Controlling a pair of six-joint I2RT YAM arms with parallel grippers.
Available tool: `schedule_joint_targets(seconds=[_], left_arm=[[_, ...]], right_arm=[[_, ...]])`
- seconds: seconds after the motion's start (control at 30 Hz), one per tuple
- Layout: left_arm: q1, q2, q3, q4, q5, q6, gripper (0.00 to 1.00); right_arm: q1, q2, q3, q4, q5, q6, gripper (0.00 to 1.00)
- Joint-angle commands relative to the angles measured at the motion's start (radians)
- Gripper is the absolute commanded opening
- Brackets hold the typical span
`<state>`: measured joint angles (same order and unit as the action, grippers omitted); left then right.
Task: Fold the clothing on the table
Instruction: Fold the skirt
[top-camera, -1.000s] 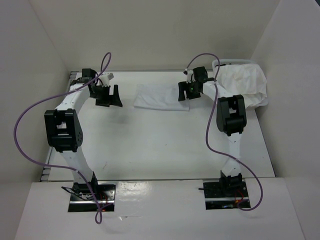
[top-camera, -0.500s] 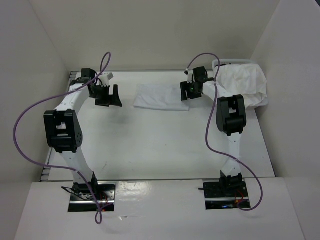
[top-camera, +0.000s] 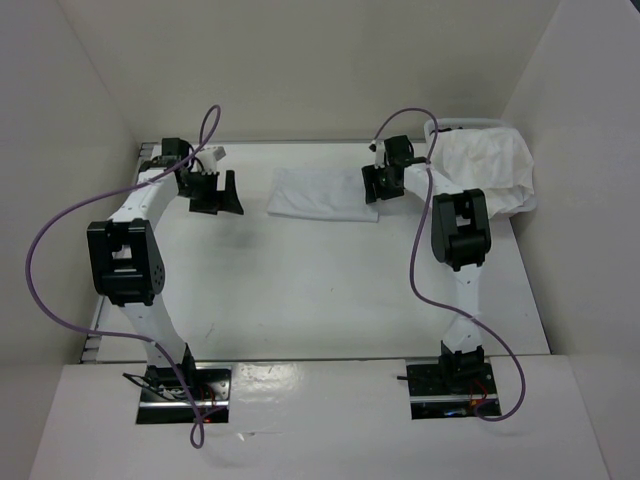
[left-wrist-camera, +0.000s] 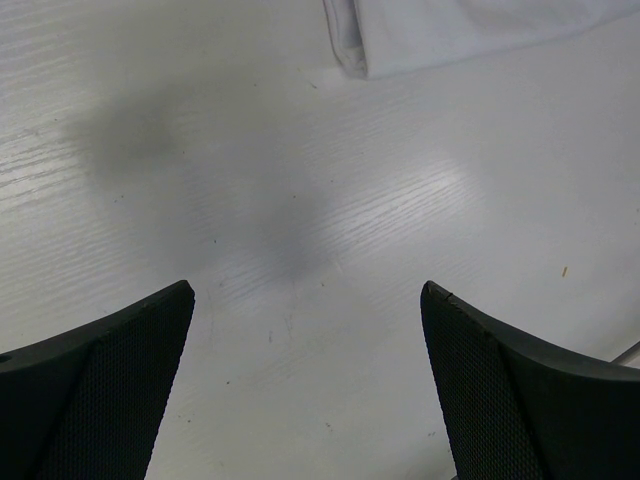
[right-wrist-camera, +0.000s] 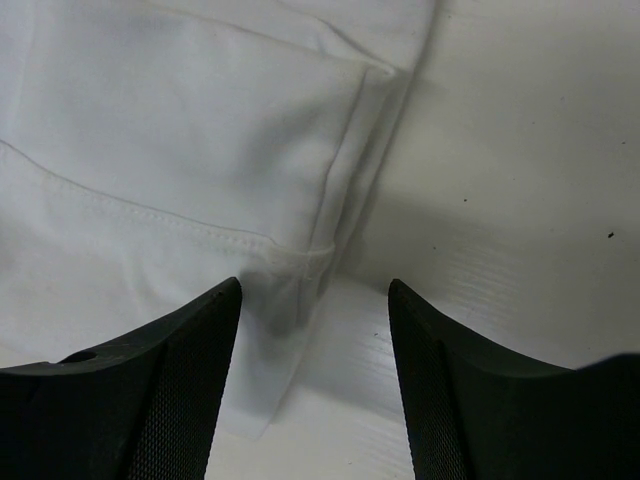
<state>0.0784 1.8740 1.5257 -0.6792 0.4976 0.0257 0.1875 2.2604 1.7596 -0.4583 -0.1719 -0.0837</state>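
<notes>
Near the far left corner of the worktop (top-camera: 300, 290), the left gripper (top-camera: 215, 192) hangs above bare surface with its jaws spread as wide as they go and nothing between them. In its wrist view the garment only shows at the top edge, well apart from the fingers.

The folded white garment (top-camera: 320, 193) lies flat close to the far edge, about midway along it, as a neat rectangle with several layers stacked at its right end.

The right gripper (right-wrist-camera: 313, 282) is down at that right end, jaws partly open and straddling the corner where the stitched hem (right-wrist-camera: 150, 215) meets the side fold. The cloth passes beneath and between the fingers, but nothing is clamped yet.

At the far right corner sits a heap of white cloth (top-camera: 490, 165), just beside the right arm.

The main risk, as I judge it, is a poor pinch. The fingers sit right at the corner, so they may catch only the top layer, and a lift would then peel the stack open instead of carrying it over. A grip this close to the edge could also slip off. With the left gripper away from the cloth, nothing pins the other end, so a pull from the right may drag the whole garment across the slick surface. The right arm's elbow could brush the heap.
</notes>
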Motion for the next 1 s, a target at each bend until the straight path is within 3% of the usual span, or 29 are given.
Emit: schedule_joint_targets(seconds=[0.0, 0.37, 0.5, 0.8, 0.97], left_arm=[[0.006, -0.042, -0.010, 0.018, 0.013, 0.026, 1.00], [0.006, -0.042, -0.010, 0.018, 0.013, 0.026, 1.00], [0.006, -0.042, -0.010, 0.018, 0.013, 0.026, 1.00], [0.015, -0.042, -0.010, 0.018, 0.013, 0.026, 1.00], [0.015, -0.052, -0.010, 0.009, 0.013, 0.026, 1.00]], right_arm=[[0.023, 0.020, 0.012, 0.030, 0.046, -0.011, 0.65], [0.061, 0.042, 0.043, -0.002, 0.091, -0.011, 0.58], [0.072, 0.042, 0.054, -0.020, 0.091, -0.021, 0.49], [0.072, 0.051, 0.054, -0.031, 0.091, -0.021, 0.02], [0.072, 0.031, 0.034, -0.042, 0.123, -0.030, 0.00]])
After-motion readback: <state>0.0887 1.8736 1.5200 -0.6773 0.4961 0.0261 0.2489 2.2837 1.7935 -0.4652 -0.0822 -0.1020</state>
